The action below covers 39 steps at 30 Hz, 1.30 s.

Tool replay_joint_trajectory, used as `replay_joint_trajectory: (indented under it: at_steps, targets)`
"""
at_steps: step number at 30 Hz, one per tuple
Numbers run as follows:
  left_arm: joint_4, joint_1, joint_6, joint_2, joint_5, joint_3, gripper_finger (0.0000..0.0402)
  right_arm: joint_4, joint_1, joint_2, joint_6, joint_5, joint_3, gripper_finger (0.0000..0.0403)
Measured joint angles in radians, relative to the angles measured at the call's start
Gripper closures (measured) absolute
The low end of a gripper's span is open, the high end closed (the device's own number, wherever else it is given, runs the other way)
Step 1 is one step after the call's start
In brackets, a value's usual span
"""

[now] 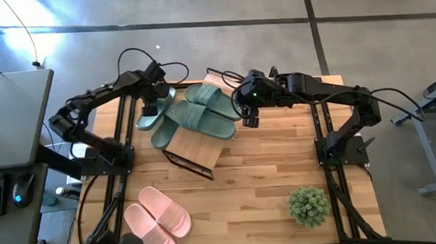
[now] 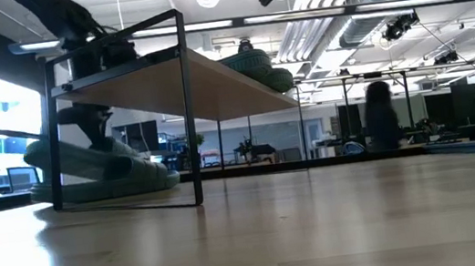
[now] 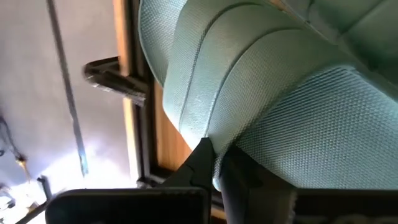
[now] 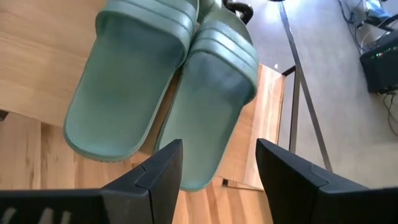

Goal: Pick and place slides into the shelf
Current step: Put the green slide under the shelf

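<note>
Wooden worktop (image 1: 265, 172) holds a little shelf (image 1: 193, 149). Two green slides (image 1: 206, 111) lie side by side on top of it. The left gripper (image 1: 151, 104) has its jaws clenched on another green slide (image 1: 156, 118) beside the shelf. The right gripper (image 1: 249, 116) hangs near the top pair, jaws apart, holding nothing. Pink slides (image 1: 157, 221) and a small plant (image 1: 309, 205) sit far off.

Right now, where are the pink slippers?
In the high view, the pink slides lie side by side at the table's near left corner, below the shelf and across from the potted plant.
</note>
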Motion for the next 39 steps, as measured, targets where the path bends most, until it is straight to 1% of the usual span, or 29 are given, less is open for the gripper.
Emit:
replay_joint_trajectory:
  at_steps: [8, 13, 21, 24, 28, 33, 36, 39]
  targets:
    - [-0.007, 0.000, -0.058, -0.122, 0.054, 0.007, 0.0400, 0.047, 0.000, 0.000, -0.045, -0.008, 0.000, 0.0208]
    - [-0.018, 0.000, -0.099, -0.173, 0.076, 0.042, 0.0401, 0.079, 0.000, 0.000, -0.079, -0.042, 0.000, 0.0208]
    - [-0.027, 0.000, -0.119, -0.204, 0.084, 0.077, 0.0401, 0.147, 0.000, 0.000, -0.142, -0.050, 0.000, 0.0208]
    - [-0.029, 0.000, -0.144, -0.204, 0.083, 0.100, 0.0401, 0.178, 0.000, 0.000, -0.144, -0.081, 0.000, 0.0208]
    - [-0.060, -0.001, -0.166, -0.206, 0.072, 0.157, 0.0401, 0.225, 0.000, 0.000, -0.148, -0.141, 0.000, 0.0208]
    - [-0.108, -0.001, -0.170, -0.237, 0.063, 0.255, 0.0401, 0.286, 0.014, 0.000, -0.217, -0.220, 0.000, 0.0208]
    - [-0.131, -0.001, -0.177, -0.265, 0.090, 0.325, 0.0401, 0.335, 0.029, 0.000, -0.288, -0.245, 0.000, 0.0208]
    - [-0.153, -0.001, -0.219, -0.289, 0.150, 0.401, 0.0401, 0.396, 0.047, 0.002, -0.372, -0.251, 0.000, 0.0208]
